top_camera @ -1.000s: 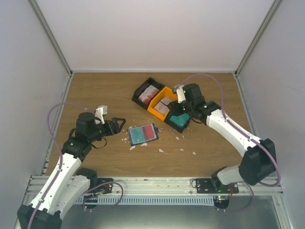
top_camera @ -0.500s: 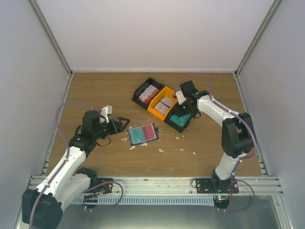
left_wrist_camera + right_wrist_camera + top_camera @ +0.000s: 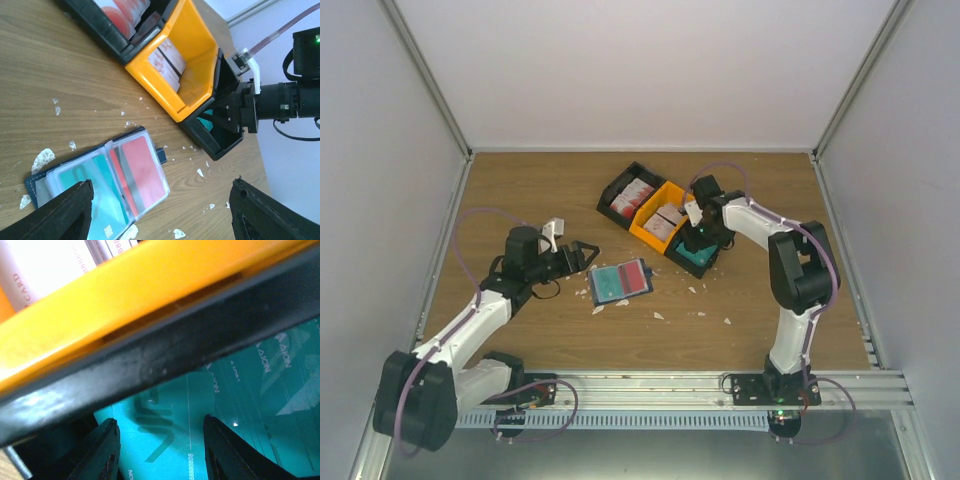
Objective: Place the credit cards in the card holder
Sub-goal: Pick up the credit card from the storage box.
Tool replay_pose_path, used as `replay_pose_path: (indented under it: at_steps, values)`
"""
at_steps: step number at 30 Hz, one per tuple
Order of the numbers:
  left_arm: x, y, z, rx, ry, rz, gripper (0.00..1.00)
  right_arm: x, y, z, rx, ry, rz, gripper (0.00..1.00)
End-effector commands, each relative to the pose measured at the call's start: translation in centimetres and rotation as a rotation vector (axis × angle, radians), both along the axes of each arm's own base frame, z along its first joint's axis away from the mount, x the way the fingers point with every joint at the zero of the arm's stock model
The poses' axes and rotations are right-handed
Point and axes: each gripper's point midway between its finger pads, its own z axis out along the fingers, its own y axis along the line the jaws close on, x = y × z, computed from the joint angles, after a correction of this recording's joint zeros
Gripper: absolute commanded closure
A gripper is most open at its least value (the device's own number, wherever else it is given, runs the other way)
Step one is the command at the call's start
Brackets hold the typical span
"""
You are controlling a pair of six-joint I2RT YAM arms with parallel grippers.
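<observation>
We see the card holder [image 3: 620, 281] lying open and flat near the middle of the table [image 3: 520, 190]. Its clear sleeves face up, with a teal sleeved card [image 3: 85, 175] on one leaf and a red sleeved card [image 3: 142, 167] on the other. At about 9 o'clock from it is the left gripper [image 3: 590, 258], well above the wood. Its jaws are spread wide with nothing between them, and the fingers [image 3: 65, 215] frame the holder in the wrist view without touching it.

Three trays stand side by side in a slanted row at about 1 o'clock from the holder. At the 11 o'clock end is the far black tray [image 3: 102, 27], in the middle the orange tray [image 3: 195, 60], and at the 5 o'clock end the near black tray [image 3: 220, 142]. We make out red-and-white cards [image 3: 167, 62] standing in the orange tray, and more of them in the far black tray.

The right gripper [image 3: 160, 440] reaches down into the near black tray. Its fingers [image 3: 102, 452] are partly apart over the face of the teal cards [image 3: 240, 390] lying there, and we see nothing clamped between them. The near black tray's wall and the orange wall behind it press close against the gripper and block part of the wrist view. We cannot tell whether the fingertips touch the top card.

Torn white scraps [image 3: 42, 159] litter the wood around the holder. Some lie just beside its edges, and others lie toward 5 o'clock.
</observation>
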Motion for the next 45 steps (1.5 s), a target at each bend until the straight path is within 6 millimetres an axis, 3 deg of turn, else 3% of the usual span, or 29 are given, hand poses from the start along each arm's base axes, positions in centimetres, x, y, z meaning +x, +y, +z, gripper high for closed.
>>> replay_pose_path:
  at_steps: [1, 12, 28, 45]
  values:
    - [1.2, -0.7, 1.4, -0.013, -0.073, -0.025, 0.25, 0.3, -0.8, -1.3, -0.052, 0.025, 0.008, 0.52]
    - [1.5, -0.7, 0.5, -0.003, -0.048, -0.029, 0.25, -0.4, -0.1, -2.5, -0.047, 0.061, 0.038, 0.5]
    - [1.5, -1.5, -0.6, -0.029, -0.005, -0.055, 0.25, -1.9, 1.3, -0.7, 0.064, 0.074, 0.065, 0.63]
    - [1.6, -2.1, -1.5, -0.022, 0.017, -0.07, 0.26, -3.7, 2.5, 1.3, 0.128, 0.071, 0.086, 0.69]
